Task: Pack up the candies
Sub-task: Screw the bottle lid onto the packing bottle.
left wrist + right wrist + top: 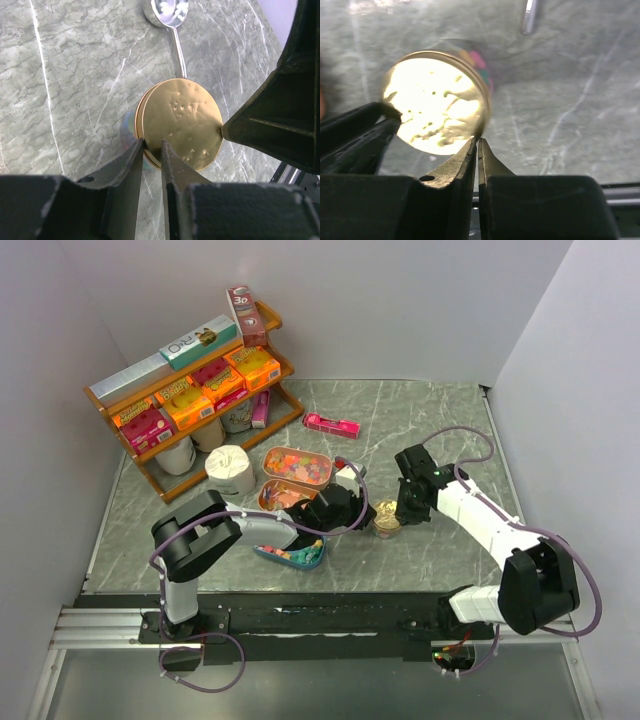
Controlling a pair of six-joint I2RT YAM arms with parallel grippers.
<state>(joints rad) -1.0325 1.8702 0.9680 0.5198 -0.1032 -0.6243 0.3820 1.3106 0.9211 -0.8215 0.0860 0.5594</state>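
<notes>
A small glass jar with a gold lid stands mid-table. Coloured candies show through its side under the lid. My left gripper reaches in from the left. Its fingers are part open around the near rim of the lid. My right gripper comes from the right, and its nearly touching tips pinch the lid's rim. More candies fill two open tins and a blue dish.
A wooden rack with orange and pink boxes stands at the back left, with white rolls by its foot. A pink box lies behind the tins. A metal spoon lies just past the jar.
</notes>
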